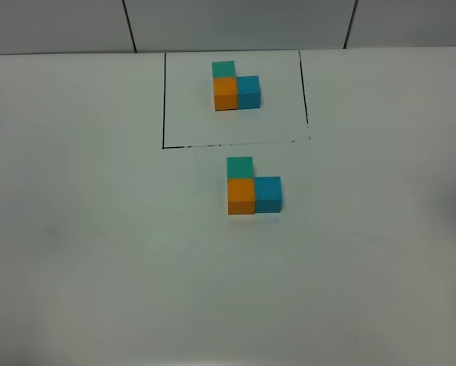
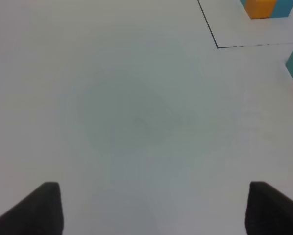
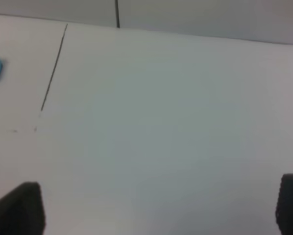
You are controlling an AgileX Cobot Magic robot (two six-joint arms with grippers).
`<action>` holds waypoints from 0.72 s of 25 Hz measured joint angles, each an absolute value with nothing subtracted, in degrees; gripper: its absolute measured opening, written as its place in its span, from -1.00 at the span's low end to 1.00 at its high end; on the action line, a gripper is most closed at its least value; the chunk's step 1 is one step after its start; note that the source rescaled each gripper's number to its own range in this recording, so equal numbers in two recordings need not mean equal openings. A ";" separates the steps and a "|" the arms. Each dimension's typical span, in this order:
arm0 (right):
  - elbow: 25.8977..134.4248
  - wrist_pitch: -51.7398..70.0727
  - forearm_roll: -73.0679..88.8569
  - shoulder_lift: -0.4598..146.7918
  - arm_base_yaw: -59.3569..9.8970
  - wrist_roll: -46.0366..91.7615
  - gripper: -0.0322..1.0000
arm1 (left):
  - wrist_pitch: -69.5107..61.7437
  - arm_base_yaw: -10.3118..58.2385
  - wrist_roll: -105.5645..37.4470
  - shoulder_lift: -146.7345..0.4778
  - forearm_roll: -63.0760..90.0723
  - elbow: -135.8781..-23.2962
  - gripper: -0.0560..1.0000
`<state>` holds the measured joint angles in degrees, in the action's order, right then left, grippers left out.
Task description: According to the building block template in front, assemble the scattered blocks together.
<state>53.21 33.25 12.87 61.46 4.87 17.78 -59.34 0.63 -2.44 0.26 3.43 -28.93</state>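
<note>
As you run down this list from largest to smallest, begin with one white matte tabletop (image 1: 91,252), bare apart from the items below.

One thin black drawn rectangle outline (image 1: 164,99), at the far middle of the table, open along its far edge as far as you can see.

One building block template (image 1: 236,85): three small matte cubes inside that outline, teal at the far left, orange touching it on the near side, blue touching the orange on the right, forming an L.

One set of scattered blocks (image 1: 253,187): three small plain matte cubes, just near of the outline and slightly right of the template. Teal cube (image 1: 240,167), one, farthest; orange cube (image 1: 241,196), one, touching its near face; blue cube (image 1: 268,194), one, touching the orange on the right. You would judge the arrangement already matches the template.

Handling, by judgement: light, rigid, not fragile, matte faces likely to give fair grip. Take any cube across two opposite free side faces; a sideways nudge could slide its neighbours.

Two grippers, neither visible from the high camera. Left gripper (image 2: 154,208): jaws spread, nothing between them, over bare table left of the cubes. Right gripper (image 3: 161,208): jaws spread wide, empty, over bare table to the right.
</note>
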 joint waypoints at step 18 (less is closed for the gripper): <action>38.86 52.49 9.87 28.40 4.87 11.90 0.85 | -59.34 0.63 -2.44 0.26 3.43 -28.93 0.44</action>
<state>38.86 52.49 9.87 28.40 4.87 11.90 -59.34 0.63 -2.44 0.26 3.43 -28.93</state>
